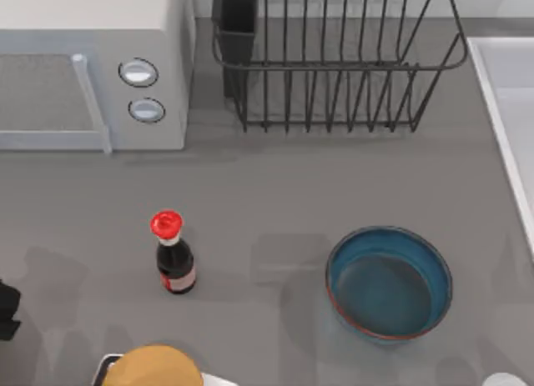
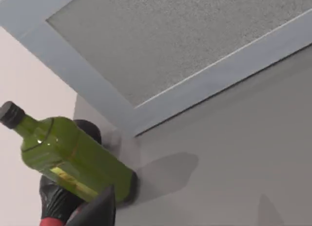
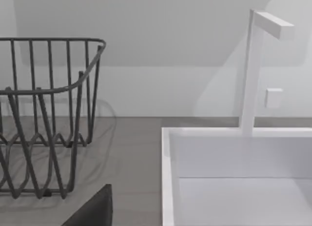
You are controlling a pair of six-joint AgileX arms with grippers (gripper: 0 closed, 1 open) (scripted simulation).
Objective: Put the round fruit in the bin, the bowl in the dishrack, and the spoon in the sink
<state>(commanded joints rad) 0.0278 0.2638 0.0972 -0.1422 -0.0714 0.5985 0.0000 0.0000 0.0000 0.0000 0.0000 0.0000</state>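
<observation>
Top view: the wide blue bowl with a red-brown rim (image 1: 389,283) is seen upright right of centre, directly below the dark wire dishrack (image 1: 334,61), probably nearer the right arm; gripper openings cannot be told.

Blue bowl (image 1: 389,283), thin red-brown rim

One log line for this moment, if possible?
bowl: on table, right of sauce bottle | dishrack: holds nothing | sink: far right
</observation>
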